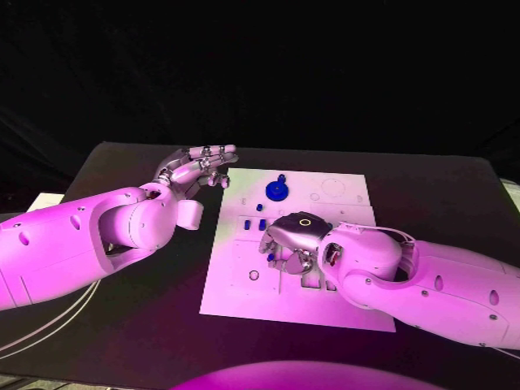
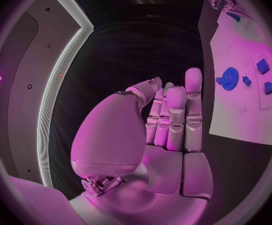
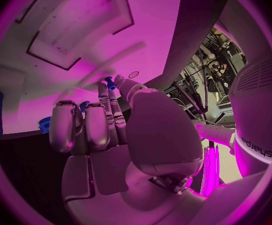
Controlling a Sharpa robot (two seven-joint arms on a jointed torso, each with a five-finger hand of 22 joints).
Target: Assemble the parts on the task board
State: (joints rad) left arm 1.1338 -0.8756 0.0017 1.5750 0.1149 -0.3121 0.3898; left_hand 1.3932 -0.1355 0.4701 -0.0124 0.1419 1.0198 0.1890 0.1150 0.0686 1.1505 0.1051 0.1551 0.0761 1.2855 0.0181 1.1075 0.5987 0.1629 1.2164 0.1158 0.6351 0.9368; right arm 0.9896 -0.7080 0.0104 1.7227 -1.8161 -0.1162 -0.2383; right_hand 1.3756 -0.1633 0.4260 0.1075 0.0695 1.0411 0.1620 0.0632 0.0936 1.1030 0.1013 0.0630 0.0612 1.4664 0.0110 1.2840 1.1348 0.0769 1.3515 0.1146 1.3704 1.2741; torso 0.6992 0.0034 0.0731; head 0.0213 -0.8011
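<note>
Your left robot hand [image 1: 197, 169] hovers at the task board [image 1: 331, 305]'s far left corner, over the bare black tabletop [image 1: 448, 195], with its fingers straight and close together and nothing in them. The left wrist view shows the same flat palm, with the board's edge running just beside it.

Your right robot hand [image 1: 291, 237] is down over the middle of the board, palm down. In the right wrist view a small blue part [image 3: 110, 81] sits at its fingertips [image 3: 102, 87], between thumb and fingers, though whether they grip it is hard to make out there.

On the board, a blue gear [image 1: 278, 190] lies near the far edge, between the two hands. Small blue parts [image 1: 254, 224] lie on the left half, just beside the right hand's fingers.

The board's near left quarter is open white surface. Dark tabletop runs wide to the left and right of the board, but narrow beyond its far edge.
</note>
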